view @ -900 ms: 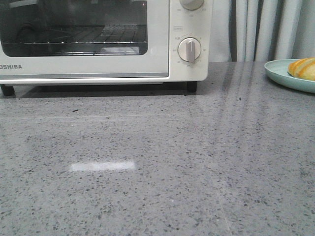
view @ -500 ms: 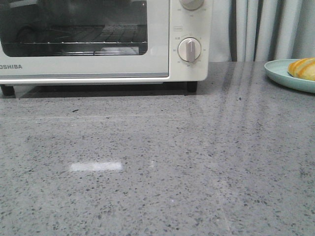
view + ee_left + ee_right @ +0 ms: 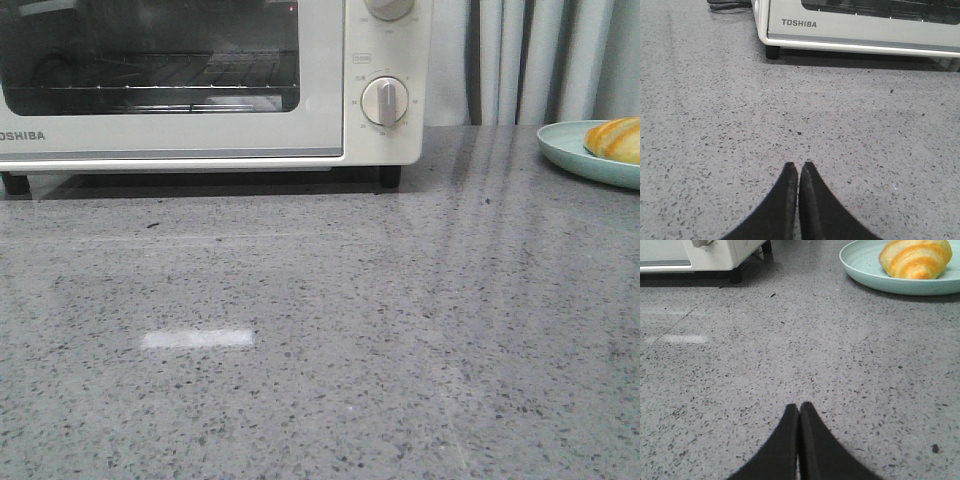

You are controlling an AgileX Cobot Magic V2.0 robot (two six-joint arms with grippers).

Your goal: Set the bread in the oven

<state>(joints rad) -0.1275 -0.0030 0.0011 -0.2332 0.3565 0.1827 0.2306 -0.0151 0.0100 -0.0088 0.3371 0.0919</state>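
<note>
The cream-white Toshiba oven point(image 3: 200, 80) stands at the back left with its glass door closed; it also shows in the left wrist view point(image 3: 855, 25). The golden-brown bread point(image 3: 615, 138) lies on a pale teal plate point(image 3: 570, 150) at the far right edge, and both show in the right wrist view: bread point(image 3: 916, 257), plate point(image 3: 865, 267). My left gripper point(image 3: 799, 165) is shut and empty over the bare counter, short of the oven's front. My right gripper point(image 3: 799, 405) is shut and empty, well short of the plate. Neither gripper shows in the front view.
The grey speckled stone counter point(image 3: 350, 330) stretches between the oven and me. Pale curtains point(image 3: 530, 60) hang behind the plate. A dark cable point(image 3: 730, 4) lies beside the oven's left side. The oven's dial knob point(image 3: 385, 102) faces forward.
The bright reflection on the counter has shortened a little. The oven, plate and bread have not moved.
</note>
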